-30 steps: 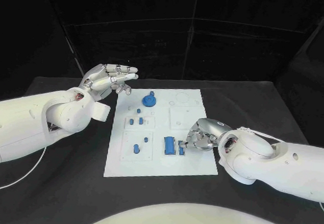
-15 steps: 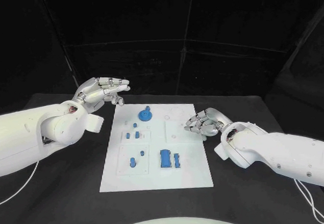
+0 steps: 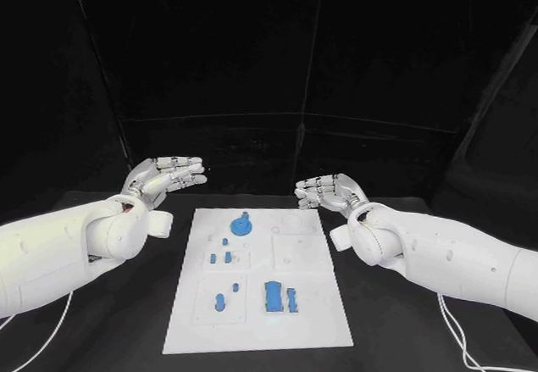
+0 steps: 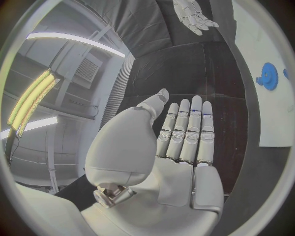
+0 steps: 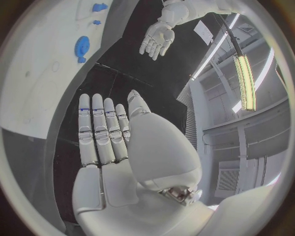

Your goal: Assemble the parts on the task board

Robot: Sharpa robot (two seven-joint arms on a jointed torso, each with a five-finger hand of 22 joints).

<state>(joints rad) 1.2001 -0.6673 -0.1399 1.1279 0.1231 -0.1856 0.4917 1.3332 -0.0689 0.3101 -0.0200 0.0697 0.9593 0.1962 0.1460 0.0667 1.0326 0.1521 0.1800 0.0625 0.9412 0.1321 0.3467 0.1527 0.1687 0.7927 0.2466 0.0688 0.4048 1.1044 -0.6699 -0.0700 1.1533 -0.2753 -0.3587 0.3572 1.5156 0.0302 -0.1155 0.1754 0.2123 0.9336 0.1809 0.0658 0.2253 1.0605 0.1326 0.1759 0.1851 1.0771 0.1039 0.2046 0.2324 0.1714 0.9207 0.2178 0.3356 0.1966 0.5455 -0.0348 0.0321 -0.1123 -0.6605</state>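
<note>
The white task board [image 3: 316, 325] lies flat in the middle of the black table. A blue gear [image 3: 241, 226] sits near its far edge, several small blue pegs [image 3: 225, 244] stand in the middle, and a blue block [image 3: 271, 296] with a slim piece [image 3: 292, 299] beside it lies nearer me. My left hand [image 3: 166, 178] is raised above the table beyond the board's far left corner, fingers straight, holding nothing. My right hand [image 3: 324, 192] is raised beyond the far right corner, also holding nothing. The wrist views show each palm flat, left hand [image 4: 184, 135] and right hand [image 5: 104, 130].
The black table [image 3: 89, 328] spreads bare on both sides of the board, with dark curtains behind it. White cables [image 3: 467, 351] trail from my right arm onto the table. The gear [image 4: 268, 82] and board edge [image 5: 43, 69] show in the wrist views.
My right hand has left the blue block area and straightened its fingers beyond the board's far edge. My left hand has uncurled too. The head view has tilted up.
</note>
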